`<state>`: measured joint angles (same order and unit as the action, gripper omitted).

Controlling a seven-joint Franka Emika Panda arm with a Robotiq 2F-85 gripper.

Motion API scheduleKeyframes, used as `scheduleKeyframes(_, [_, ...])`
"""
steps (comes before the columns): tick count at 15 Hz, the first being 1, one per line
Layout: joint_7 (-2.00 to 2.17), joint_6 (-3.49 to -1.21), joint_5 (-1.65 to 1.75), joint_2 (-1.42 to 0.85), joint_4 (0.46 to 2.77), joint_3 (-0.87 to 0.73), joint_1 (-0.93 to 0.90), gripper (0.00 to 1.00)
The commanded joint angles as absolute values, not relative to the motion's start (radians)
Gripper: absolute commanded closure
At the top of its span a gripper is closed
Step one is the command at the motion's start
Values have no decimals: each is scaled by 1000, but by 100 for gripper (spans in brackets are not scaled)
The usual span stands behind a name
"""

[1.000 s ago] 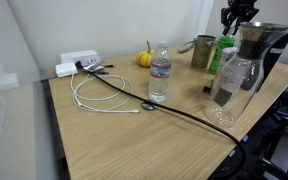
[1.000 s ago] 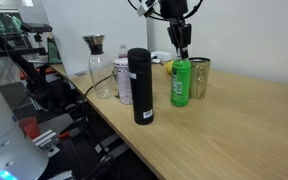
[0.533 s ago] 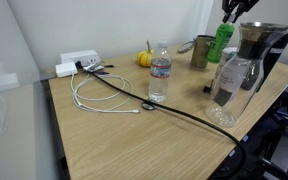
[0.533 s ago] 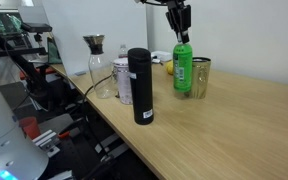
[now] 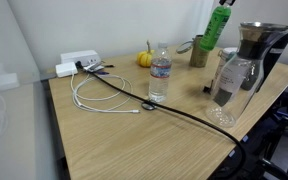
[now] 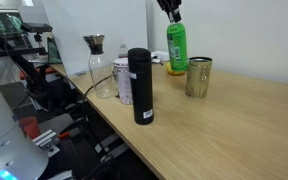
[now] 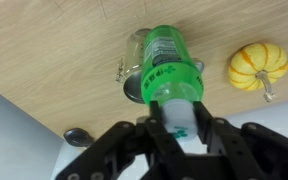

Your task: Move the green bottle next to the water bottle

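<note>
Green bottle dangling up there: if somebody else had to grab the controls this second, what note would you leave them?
Gripper: shut on the green bottle, clamped at its cap end.
Green bottle: off the table and tilted, in the air close to the metal mug.
Water bottle: upright on the table, well apart from the green bottle.
Done: grasp and lift.
Left: carry the green bottle across to the water bottle, set it down upright beside it without bumping it, then open the gripper.

Cross-angled exteriors; wrist above green bottle (image 7: 169,65)
</note>
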<state>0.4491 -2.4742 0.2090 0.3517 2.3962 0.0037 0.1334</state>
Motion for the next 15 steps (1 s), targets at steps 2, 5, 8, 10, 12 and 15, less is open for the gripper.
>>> scheduleKeyframes(2, [354,-2502,150,377,2399,11,101,88])
scheduleKeyframes(5, [247,-2534,69,359,2386,8,35,88])
scheduleKeyframes(8, [134,-2564,-20,335,2369,11,-43,88])
scheduleKeyframes(10, [65,-2566,-67,307,2351,16,-91,88])
scheduleKeyframes(12, [1,-2544,-87,268,2330,22,-123,88])
scheduleKeyframes(15, [-82,-2547,-81,185,2295,33,-145,88])
